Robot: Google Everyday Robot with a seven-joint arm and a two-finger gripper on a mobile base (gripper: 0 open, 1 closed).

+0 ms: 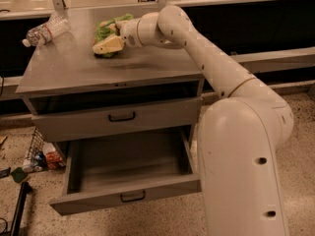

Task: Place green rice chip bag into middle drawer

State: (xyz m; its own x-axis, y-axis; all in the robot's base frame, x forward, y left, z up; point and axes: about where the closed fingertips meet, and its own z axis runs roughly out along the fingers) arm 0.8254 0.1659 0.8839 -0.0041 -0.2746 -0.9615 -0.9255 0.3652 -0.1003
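Observation:
The green rice chip bag [105, 29] lies crumpled on the back middle of the grey cabinet top [88, 68]. My gripper [109, 44] is right at the bag's near side, low over it and covering part of it. The middle drawer [133, 163] is pulled wide open below, and its inside is bare grey metal. Its front with the small black handle [133, 196] faces me.
A clear plastic bottle [47, 31] lies on its side at the cabinet's back left. The drawer front above [118, 116] is shut. Clutter and a wire rack [37, 154] sit on the floor to the left. My arm [236, 132] fills the right side.

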